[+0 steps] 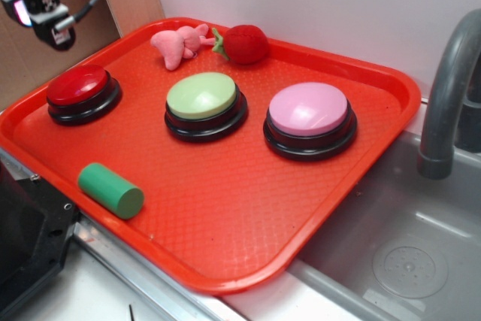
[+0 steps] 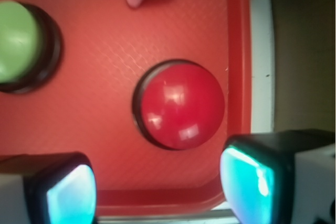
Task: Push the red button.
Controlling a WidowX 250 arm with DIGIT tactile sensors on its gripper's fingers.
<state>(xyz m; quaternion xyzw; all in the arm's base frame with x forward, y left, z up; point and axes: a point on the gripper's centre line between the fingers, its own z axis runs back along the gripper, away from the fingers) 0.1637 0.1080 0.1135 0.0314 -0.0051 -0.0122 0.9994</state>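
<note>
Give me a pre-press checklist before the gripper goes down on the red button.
1. Target in view: red button shows whole in the wrist view. ok
2. Alignment: gripper sits roughly over the dome. ok
3. Contact: fingers clear of the button, not touching. ok
4. Jaws: spread wide; narrower may press better. cannot tell
5. Neighbours: green button and pink button stand apart from the target. ok
6. Height above dome: several centimetres. ok
</note>
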